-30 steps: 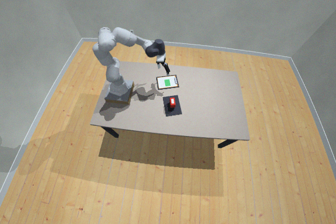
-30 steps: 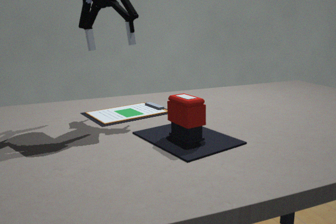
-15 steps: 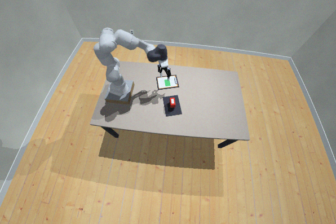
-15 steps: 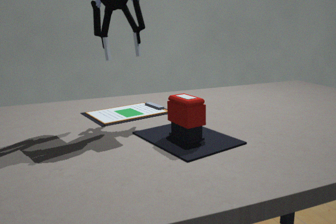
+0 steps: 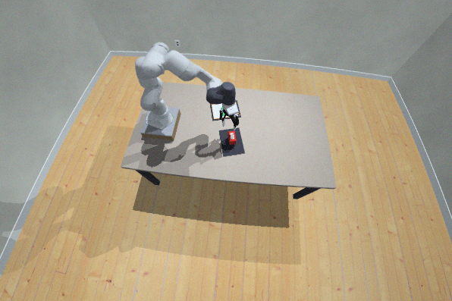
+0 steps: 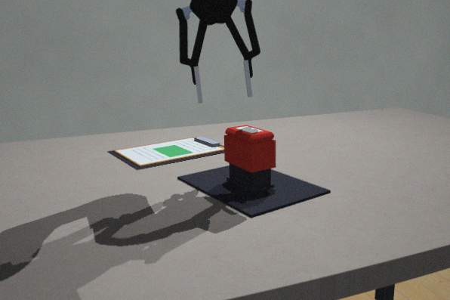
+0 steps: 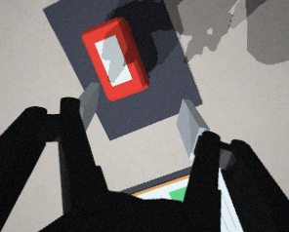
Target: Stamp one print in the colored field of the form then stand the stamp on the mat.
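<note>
the grey surface (image 6: 370, 173) carries everything. on it lies the dark mat (image 6: 298, 191), with the red stamp (image 6: 250, 154) upright at its middle. the form (image 6: 151, 155) lies beside the mat at ten o'clock, green field (image 6: 173, 150) unmarked. the tool (image 6: 223, 94) hangs high above the stamp — fingers (image 6: 248, 82) half spread, pinching nothing.

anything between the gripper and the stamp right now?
Nothing visible. The gripper hangs open and empty above the stamp, which stands on the mat; only air lies between. The form lies off to the side.
</note>
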Robot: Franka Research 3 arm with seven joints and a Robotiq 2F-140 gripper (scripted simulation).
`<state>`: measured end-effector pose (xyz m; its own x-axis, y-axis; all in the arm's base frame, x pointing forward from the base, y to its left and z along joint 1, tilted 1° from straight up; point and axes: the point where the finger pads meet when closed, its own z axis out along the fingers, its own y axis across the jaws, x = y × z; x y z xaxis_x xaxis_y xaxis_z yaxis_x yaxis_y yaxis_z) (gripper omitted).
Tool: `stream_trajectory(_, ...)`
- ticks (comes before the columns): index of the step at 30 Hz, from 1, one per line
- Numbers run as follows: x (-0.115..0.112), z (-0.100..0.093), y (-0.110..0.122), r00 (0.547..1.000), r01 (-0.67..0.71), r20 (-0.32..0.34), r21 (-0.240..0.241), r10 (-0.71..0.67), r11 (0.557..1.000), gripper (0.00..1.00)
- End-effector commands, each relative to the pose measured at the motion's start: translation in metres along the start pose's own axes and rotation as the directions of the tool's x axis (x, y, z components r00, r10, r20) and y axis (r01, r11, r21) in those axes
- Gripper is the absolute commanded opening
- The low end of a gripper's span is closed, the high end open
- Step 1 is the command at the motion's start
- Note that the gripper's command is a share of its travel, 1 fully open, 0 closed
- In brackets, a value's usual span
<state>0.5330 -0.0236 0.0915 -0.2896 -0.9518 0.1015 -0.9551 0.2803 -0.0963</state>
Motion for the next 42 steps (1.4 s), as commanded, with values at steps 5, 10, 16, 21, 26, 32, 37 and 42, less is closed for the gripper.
stream_trajectory(5,0.023,0.013,-0.032,0.947,0.316,0.069,-0.030,-0.313,0.948,0.54)
stream_trajectory(10,0.032,0.017,-0.041,0.916,0.396,0.090,-0.032,-0.392,0.918,0.54)
stream_trajectory(16,0.033,0.017,-0.042,0.864,0.496,0.121,-0.037,-0.489,0.867,0.54)
stream_trajectory(21,0.033,0.017,-0.042,0.845,0.527,0.132,-0.037,-0.518,0.849,0.54)
stream_trajectory(26,0.032,0.019,-0.041,0.845,0.527,0.132,-0.037,-0.518,0.849,0.54)
stream_trajectory(32,0.031,0.033,-0.040,0.845,0.527,0.132,-0.037,-0.518,0.849,0.54)
stream_trajectory(37,0.029,0.050,-0.038,0.845,0.527,0.132,-0.037,-0.518,0.849,0.54)
stream_trajectory(42,0.028,0.069,-0.036,0.845,0.527,0.132,-0.037,-0.518,0.849,0.54)
